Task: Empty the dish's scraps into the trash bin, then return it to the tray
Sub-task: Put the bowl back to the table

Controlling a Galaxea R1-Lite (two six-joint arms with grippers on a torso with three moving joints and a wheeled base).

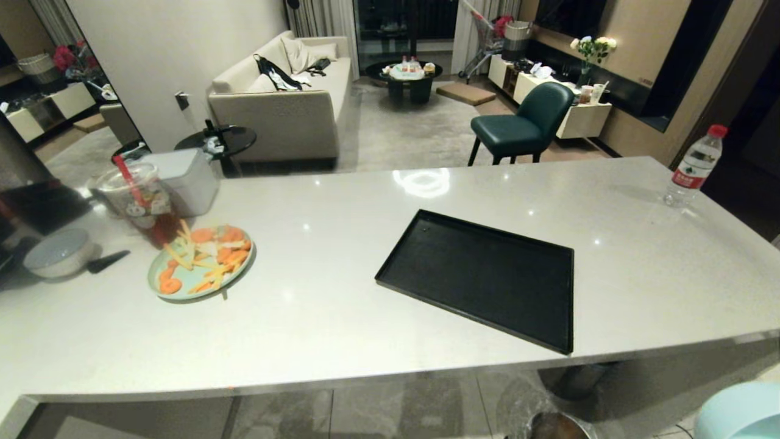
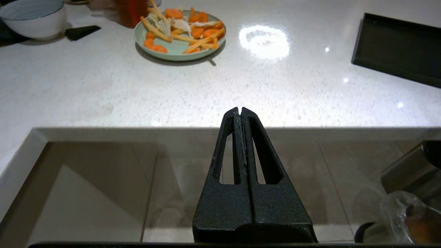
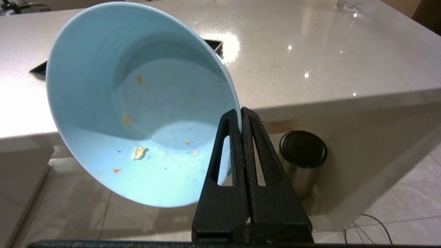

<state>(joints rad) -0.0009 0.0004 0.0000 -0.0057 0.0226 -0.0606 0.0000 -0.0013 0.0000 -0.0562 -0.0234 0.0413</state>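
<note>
A: Where is the dish (image 3: 137, 103)?

B: Off the worktop (image 1: 341, 317), below its near edge. The right gripper (image 3: 240, 115) has its jaws clamped on the rim, and the bowl hangs tilted on its side beside them, over the floor. Only a few crumbs of the scraps (image 3: 139, 152) cling inside.

A: And the tray (image 1: 487, 274)?

B: Ahead of those jaws, flat on the worktop and bare, its near corner close to the worktop's edge, with open surface on both sides.

A: The trash bin (image 1: 557, 425)?

B: On the floor under the edge, near the bowl. A black-lidded bin (image 3: 302, 155) stands just past the right jaws.

A: The left gripper (image 2: 240, 113)?

B: Jaws together, empty, level with the near edge. The green plate (image 2: 179, 51) lies well ahead.
</note>
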